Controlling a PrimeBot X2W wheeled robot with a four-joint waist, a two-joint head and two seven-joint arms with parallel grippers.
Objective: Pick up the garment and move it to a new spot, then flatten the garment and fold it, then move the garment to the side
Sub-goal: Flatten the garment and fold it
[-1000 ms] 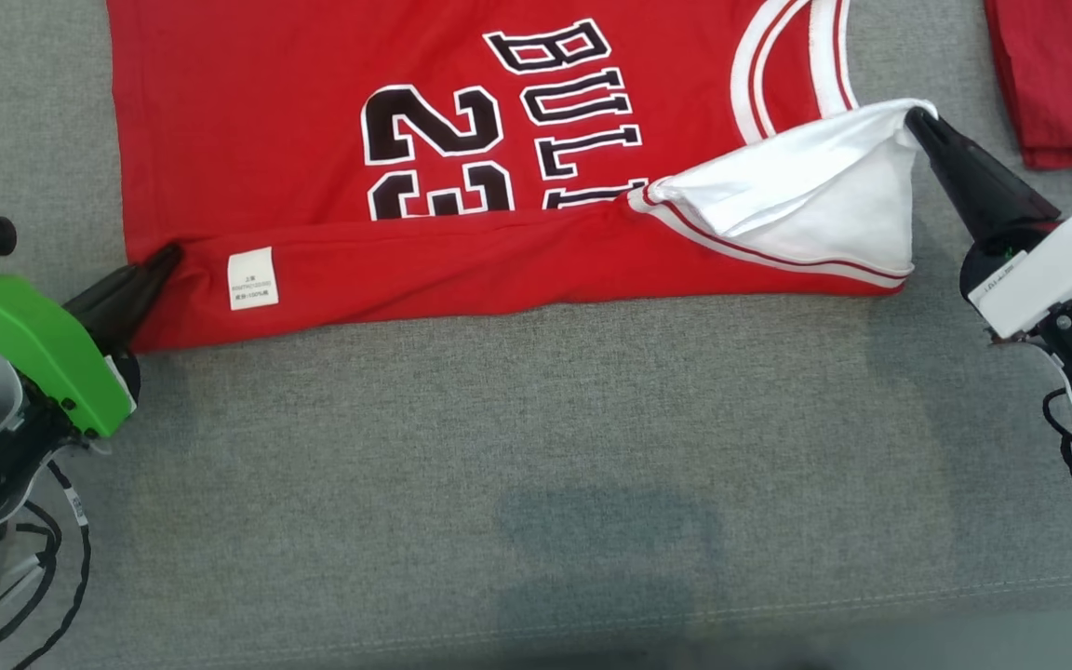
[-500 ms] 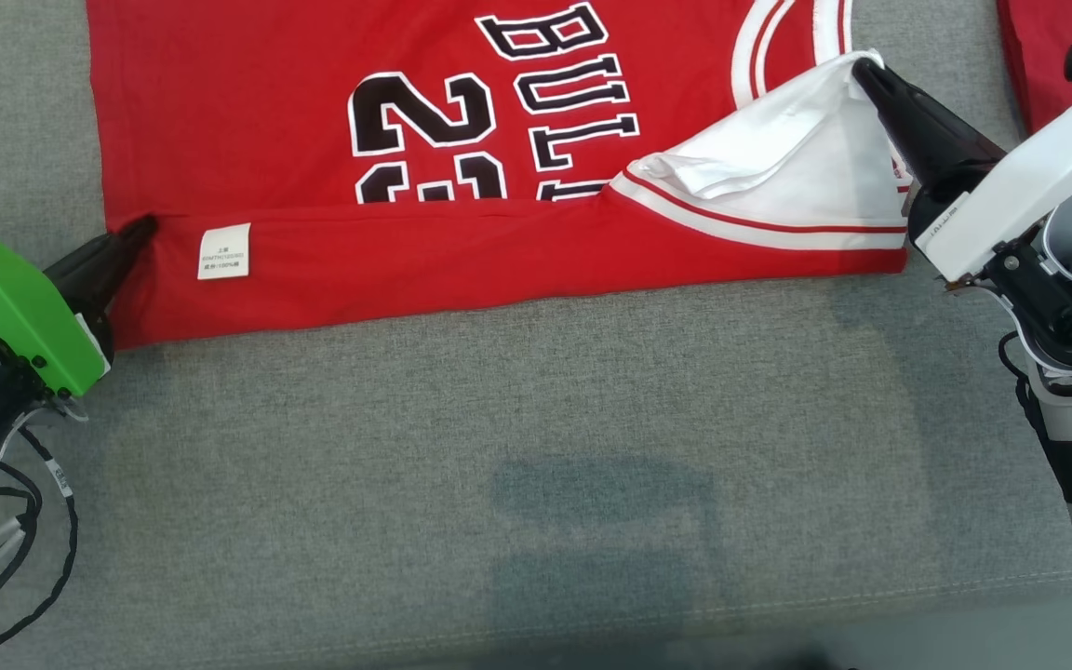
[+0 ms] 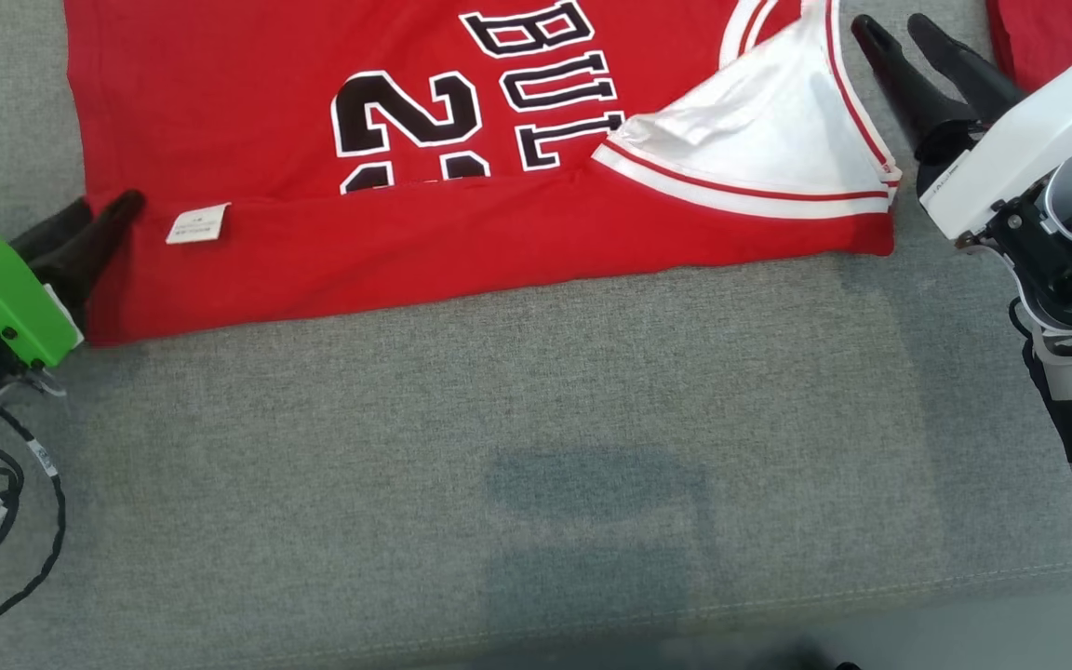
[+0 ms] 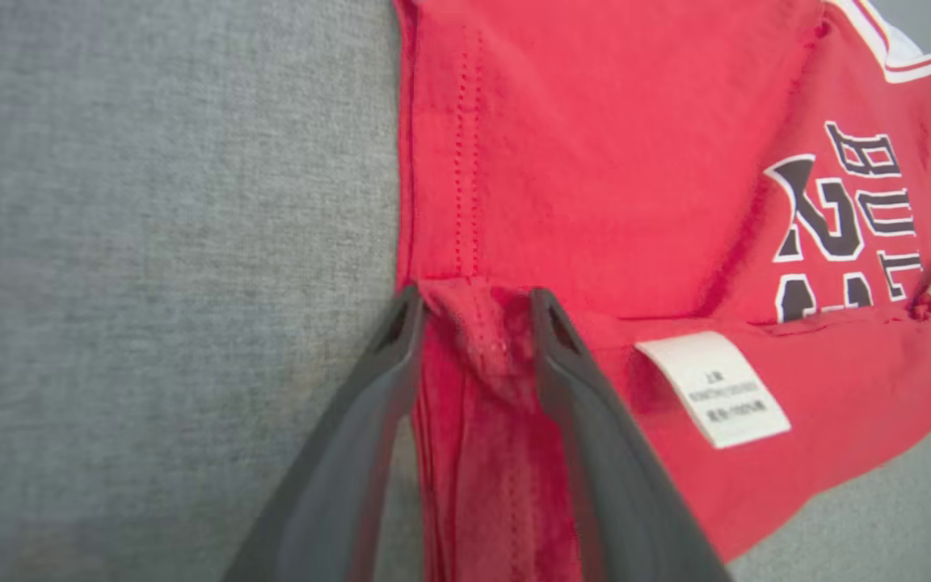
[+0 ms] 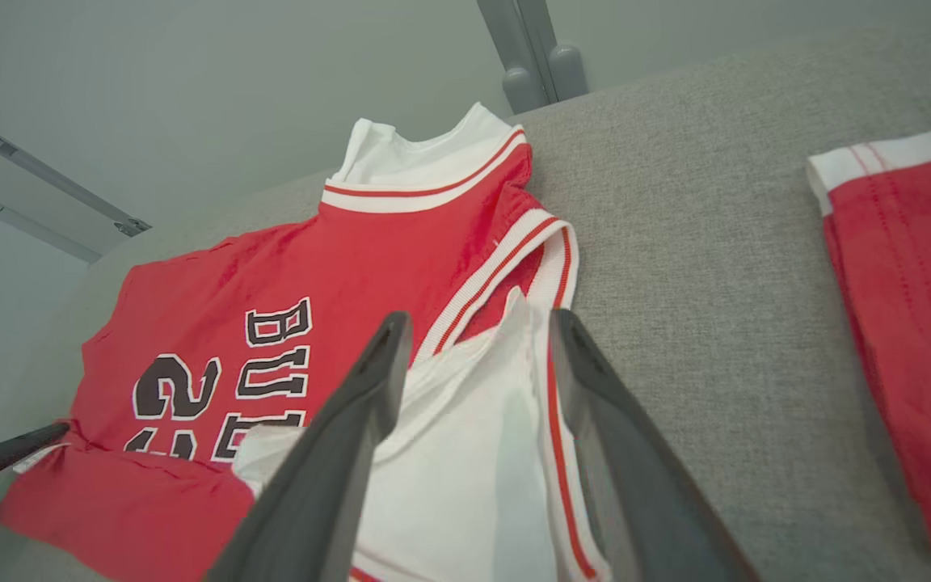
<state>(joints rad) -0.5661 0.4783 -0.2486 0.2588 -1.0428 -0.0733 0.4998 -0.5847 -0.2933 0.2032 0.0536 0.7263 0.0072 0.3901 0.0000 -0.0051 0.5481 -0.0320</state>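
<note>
Grey surf. (image 3: 536,419) | red jersey (image 3: 247,102), edge folded | L claw (image 3: 105,205), R claw (image 3: 890,26) spread

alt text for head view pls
A red jersey lies on a grey fabric surface, near edge folded over, a white flap turned back at right. The left claw is open at its left corner; the right claw is open beside the flap.

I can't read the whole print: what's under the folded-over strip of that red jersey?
The folded red fabric strip, with its white label, lies on the red jersey's printed front. It covers part of the black number and lettering; the hidden parts cannot be read.
</note>
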